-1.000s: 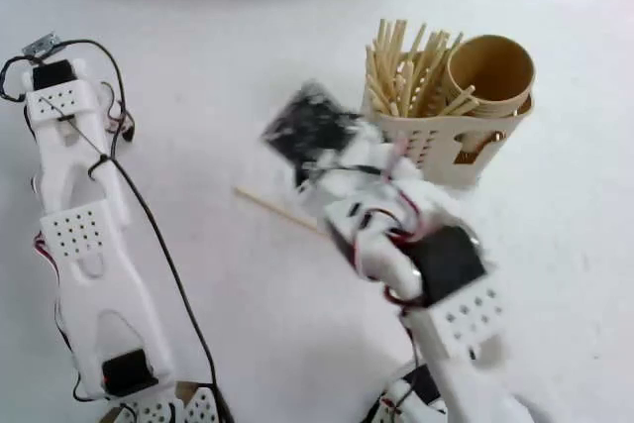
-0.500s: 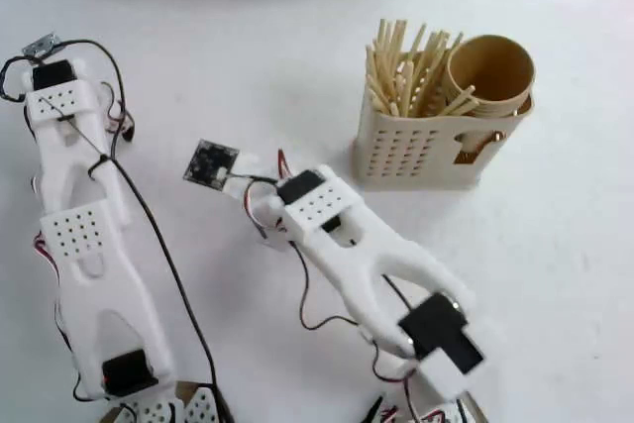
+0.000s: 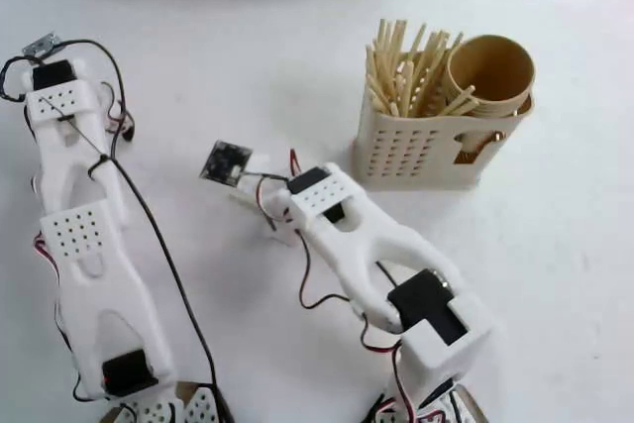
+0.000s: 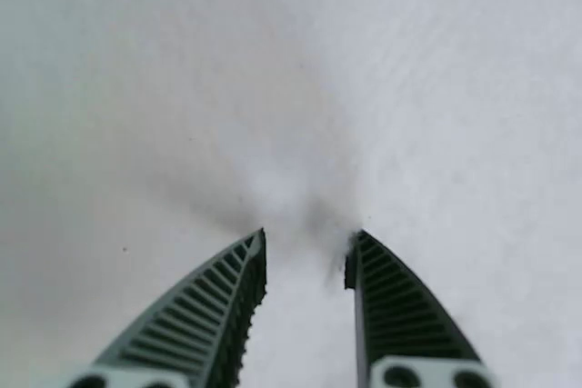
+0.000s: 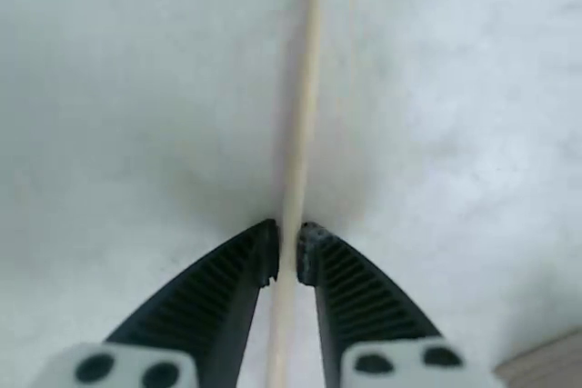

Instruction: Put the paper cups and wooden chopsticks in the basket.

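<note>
At the far left, the left arm (image 3: 74,235) lies folded along the edge of the surface (image 3: 218,66), well apart from everything the task concerns. The left gripper (image 4: 306,244) is spread, with bare surface between its two fingers and nothing held. We take it to be parked there so the middle is free for the other arm.

Toward the centre, the right arm (image 3: 367,245) stretches out from the near edge and bends down until its gripper meets the surface. The right gripper (image 5: 287,250) is pressed together on the loose chopstick (image 5: 303,115), one finger on each side, pinching it partway along rather than at an end. The stick lies flat and runs straight out beyond the fingertips. We judge that a thin, flat-lying stick calls for this low grip, since the fingers must come almost down to the surface to catch it. The step in hand looks like the pick-up, with the lift not yet made.

At the right, the basket (image 3: 406,151) stands upright, near the arm but apart from it. The standing chopsticks (image 3: 406,71) fan out of its left part, and the cup (image 3: 492,71) sits in its right part. We reckon the task is nearly done. The stick may swivel in so narrow a pinch, so the carry wants care.
</note>
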### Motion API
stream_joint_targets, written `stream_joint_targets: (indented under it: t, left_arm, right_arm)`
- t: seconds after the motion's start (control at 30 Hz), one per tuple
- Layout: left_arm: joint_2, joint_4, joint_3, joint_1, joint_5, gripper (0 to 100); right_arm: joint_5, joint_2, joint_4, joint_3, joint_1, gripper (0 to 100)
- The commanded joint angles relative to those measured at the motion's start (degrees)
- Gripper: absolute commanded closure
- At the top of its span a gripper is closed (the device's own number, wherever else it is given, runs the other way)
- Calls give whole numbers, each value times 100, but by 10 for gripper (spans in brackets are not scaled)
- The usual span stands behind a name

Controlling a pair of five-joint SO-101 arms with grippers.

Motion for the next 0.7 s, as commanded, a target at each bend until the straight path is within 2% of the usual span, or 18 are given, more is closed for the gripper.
stream_joint_targets:
  t: [0.0, 0.17, 0.33, 0.53, 0.67]
  left_arm:
    - [-75, -62, -281, 48, 18, 842]
    - [-75, -70, -299, 57, 18, 842]
    - [-75, -70, -299, 66, 18, 842]
    - [-75, -70, -281, 57, 18, 842]
    - [-75, -70, -273, 57, 18, 842]
  right_arm:
    - [53, -57, 4, -44, 92, 982]
    - [-448, -1367, 418, -35, 391, 982]
    - [-879, -3820, 945, -9, 875, 982]
    - [-923, -6695, 1226, -9, 1666, 982]
    - [-1512, -8075, 1121, -35, 1886, 982]
